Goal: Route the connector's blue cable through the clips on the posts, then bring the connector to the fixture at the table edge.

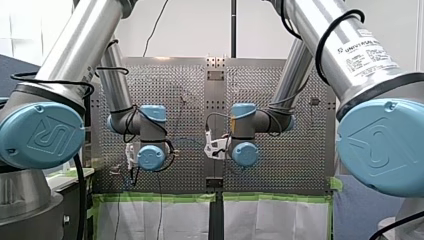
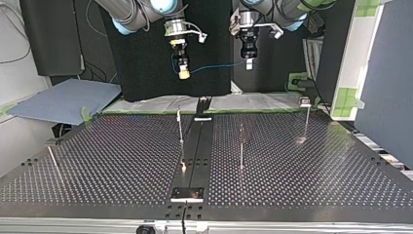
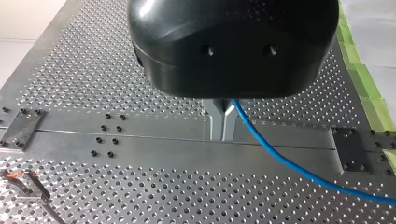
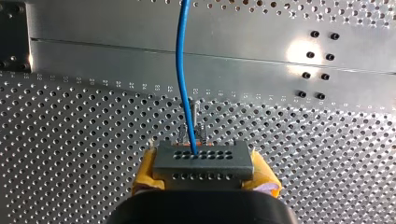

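Note:
In the right wrist view my right gripper (image 4: 203, 173) is shut on the grey connector (image 4: 203, 161), which sits between its yellow pads (image 4: 145, 171). The blue cable (image 4: 181, 70) leaves the connector's face and runs ahead over the table. In the left wrist view my left gripper (image 3: 223, 125) has its metal fingers shut on the blue cable (image 3: 285, 161), which trails off to one side. The top view shows both grippers held high above the far edge: right gripper (image 2: 183, 66) at its left, left gripper (image 2: 249, 57) at its right, with the cable (image 2: 216, 67) slung between them.
Thin posts stand on the perforated table (image 2: 122, 161): one (image 2: 180, 129) beside the centre rail (image 2: 195, 146), one (image 2: 241, 146) right of it, one (image 2: 307, 119) far right, one (image 2: 52, 158) far left. A small plate (image 2: 187, 194) sits at the near edge.

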